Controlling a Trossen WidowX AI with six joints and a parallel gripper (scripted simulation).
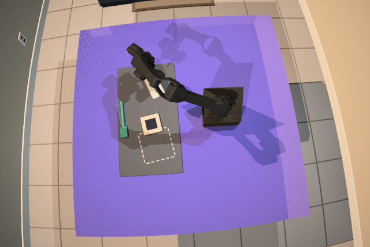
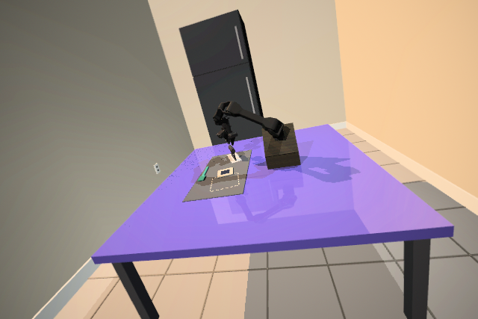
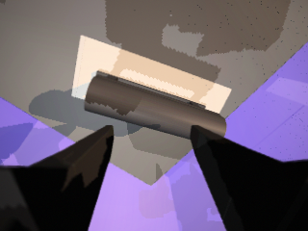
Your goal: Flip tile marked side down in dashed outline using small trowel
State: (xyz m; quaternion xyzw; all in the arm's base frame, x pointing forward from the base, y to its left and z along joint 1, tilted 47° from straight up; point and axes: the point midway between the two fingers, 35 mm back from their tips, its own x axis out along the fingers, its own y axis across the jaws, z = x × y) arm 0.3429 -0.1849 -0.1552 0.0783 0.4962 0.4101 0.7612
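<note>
The small trowel (image 1: 154, 92) (image 2: 236, 158) (image 3: 149, 63) lies on the mat's far part, with a pale flat blade and a thick dark handle (image 3: 154, 107) above it. My gripper (image 2: 230, 143) (image 3: 152, 131) is open and empty above the trowel. In the wrist view the handle runs nearly along the line between the fingertips, wider than their gap. The arm hides most of the trowel in the top view. The cream tile (image 1: 151, 124) (image 2: 225, 172) lies flat, dark marked square up, overlapping the far edge of the dashed outline (image 1: 147, 163) and mostly outside it.
A green long-handled tool (image 1: 124, 132) (image 2: 202, 178) lies along the left edge of the grey mat (image 1: 128, 163) (image 2: 193, 196). The arm's wooden base block (image 1: 222, 121) (image 2: 283, 160) stands right of the mat on the purple table (image 1: 179, 202) (image 2: 308, 199).
</note>
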